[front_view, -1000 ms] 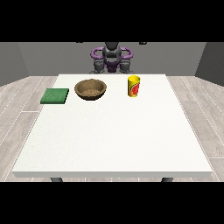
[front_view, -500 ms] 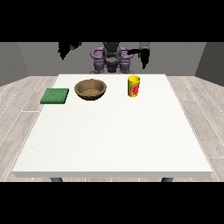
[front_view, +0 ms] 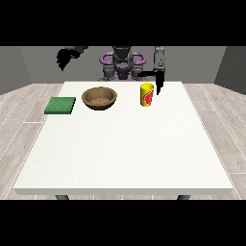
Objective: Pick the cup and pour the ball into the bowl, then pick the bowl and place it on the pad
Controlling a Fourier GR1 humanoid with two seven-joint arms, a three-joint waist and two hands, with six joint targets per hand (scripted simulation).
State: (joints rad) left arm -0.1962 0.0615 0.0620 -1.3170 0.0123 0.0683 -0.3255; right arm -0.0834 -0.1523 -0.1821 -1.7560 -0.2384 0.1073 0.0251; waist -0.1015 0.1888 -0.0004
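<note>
I am seeing both arms coming out from the body, where a second ago they were tucked in by the torso. The hand at the view's right [front_view: 159, 80] is now hanging from a raised forearm, fingers pointing downward, and is dropping in just beside the yellow cup [front_view: 147, 94], at the cup's right edge; half a second ago it was higher and further from it. The hand at the view's left [front_view: 63, 58] is swinging outward and is now hovering high, well apart from the green pad [front_view: 60, 105].
</note>
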